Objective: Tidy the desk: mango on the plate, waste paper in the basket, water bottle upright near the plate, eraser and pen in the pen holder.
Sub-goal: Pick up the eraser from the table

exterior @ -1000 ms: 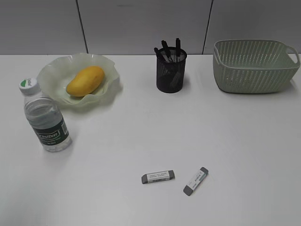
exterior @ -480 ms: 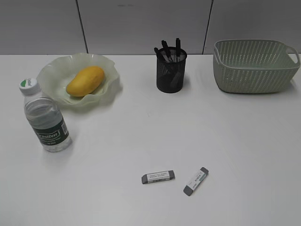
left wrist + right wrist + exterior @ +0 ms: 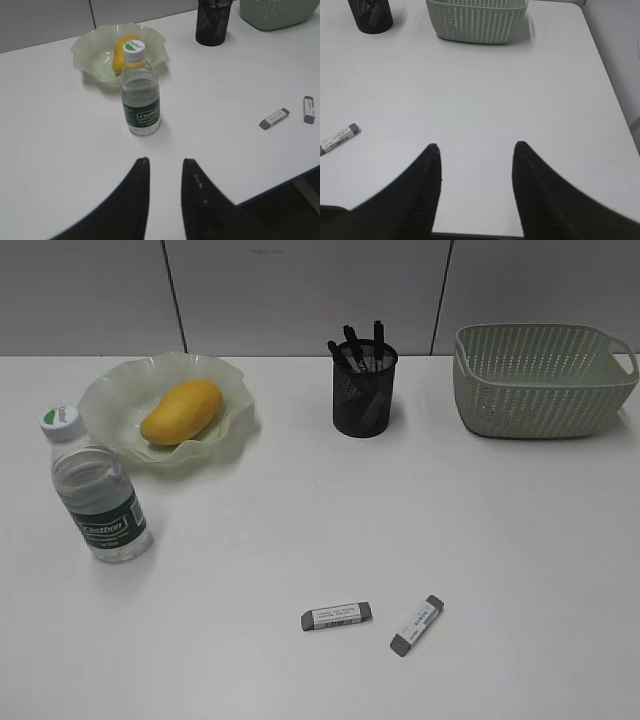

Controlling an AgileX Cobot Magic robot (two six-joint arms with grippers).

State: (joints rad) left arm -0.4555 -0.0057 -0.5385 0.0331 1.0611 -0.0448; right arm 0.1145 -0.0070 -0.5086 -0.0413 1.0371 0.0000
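Yellow mango (image 3: 181, 411) lies on the plate (image 3: 228, 375), and the water bottle (image 3: 96, 490) stands upright near it. Two erasers (image 3: 336, 616) wait on the bench (image 3: 480, 530), well apart from the pen holder (image 3: 364, 388). Left pincer (image 3: 165, 167) is narrowly open, right pincer (image 3: 476, 152) wider, both empty.

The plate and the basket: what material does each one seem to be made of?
The plate: probably glass, pale green and glossy; its translucent ruffled rim suggests it. The basket: probably moulded plastic, matt sage green, with regular woven-look perforations.
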